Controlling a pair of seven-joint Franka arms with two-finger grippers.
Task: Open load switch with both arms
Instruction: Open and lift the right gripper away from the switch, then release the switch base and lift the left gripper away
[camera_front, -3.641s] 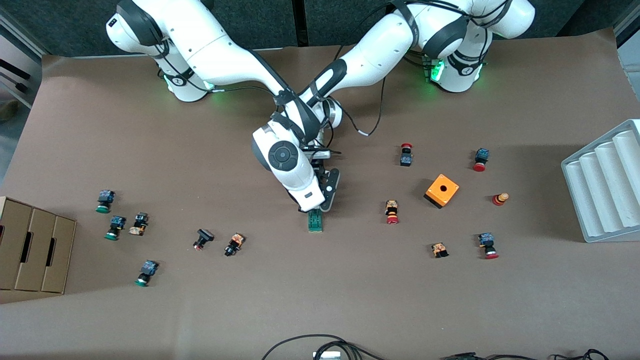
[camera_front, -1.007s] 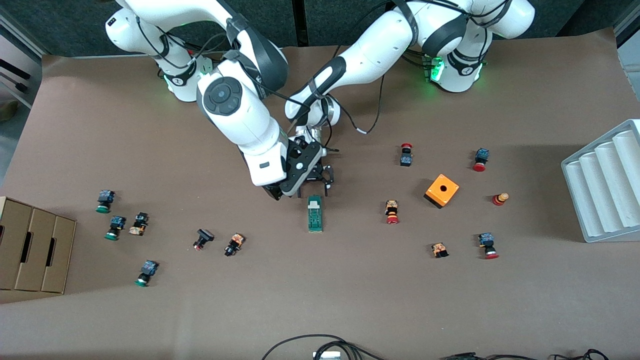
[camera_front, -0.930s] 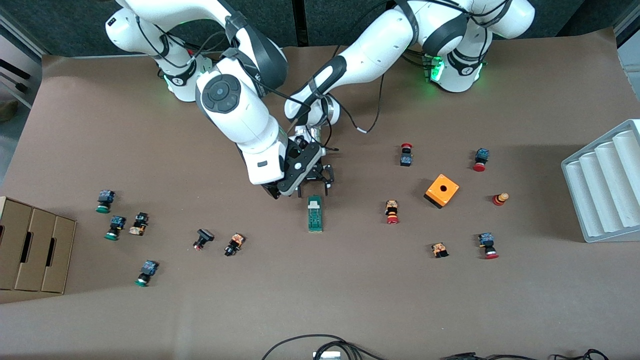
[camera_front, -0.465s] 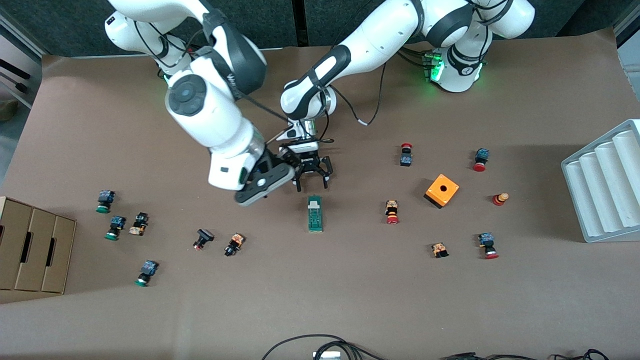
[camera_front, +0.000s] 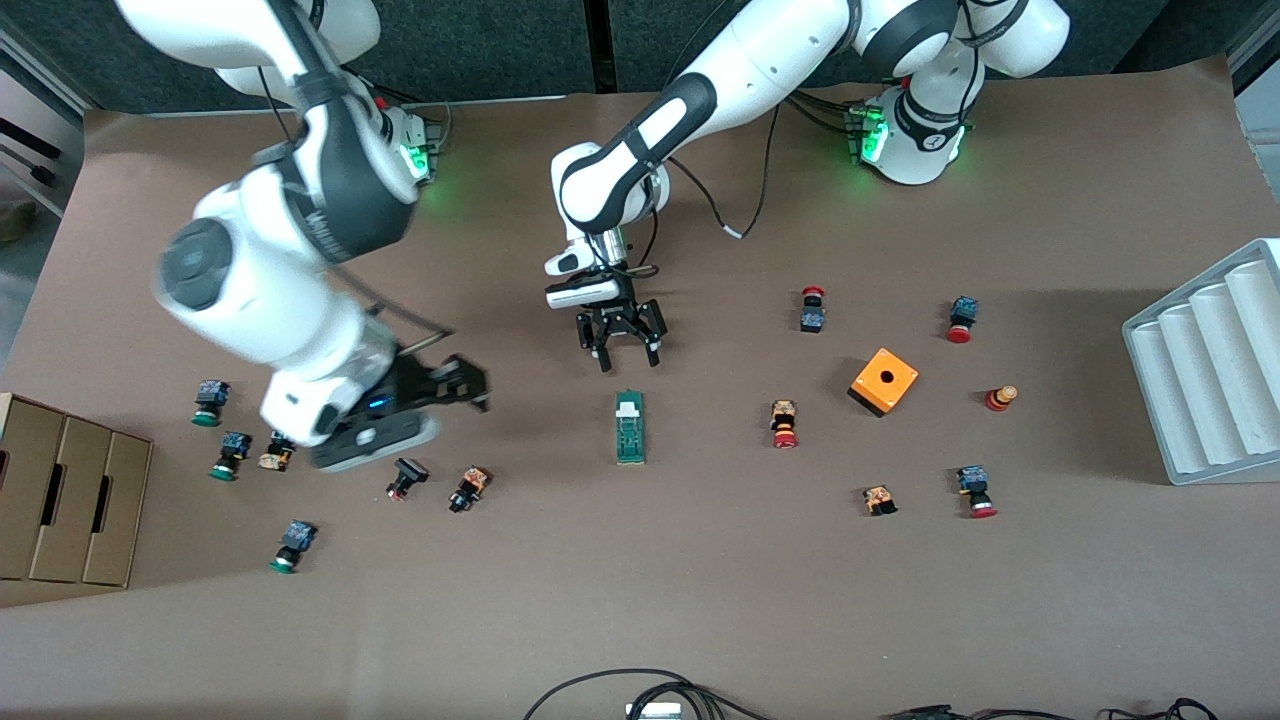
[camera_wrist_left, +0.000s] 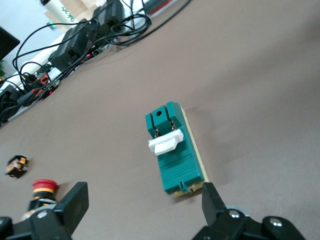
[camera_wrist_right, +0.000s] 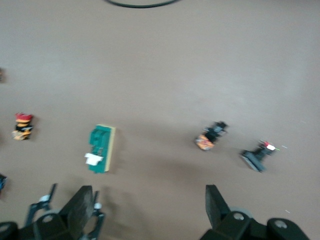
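The load switch (camera_front: 629, 427) is a slim dark-green bar lying flat mid-table, with its white sliding piece (camera_front: 627, 408) at the end toward the robots' bases. In the left wrist view the load switch (camera_wrist_left: 175, 150) lies just ahead of the fingers, untouched. My left gripper (camera_front: 628, 358) hangs open over the bare table just off that end of the switch, nothing between its fingers. My right gripper (camera_front: 470, 388) is open and empty, up in the air toward the right arm's end. The right wrist view shows the load switch (camera_wrist_right: 101, 148) from a distance.
An orange cube box (camera_front: 884, 381) and several red-capped push buttons (camera_front: 784, 425) lie toward the left arm's end, by a white ridged tray (camera_front: 1210, 370). Green-capped buttons (camera_front: 229, 455) and a cardboard box (camera_front: 60, 490) are at the right arm's end. Two small buttons (camera_front: 468, 489) lie under the right gripper.
The right arm has swung away from the switch toward its own end of the table. The left gripper has drawn back a little from the switch toward the bases. Both stay open.
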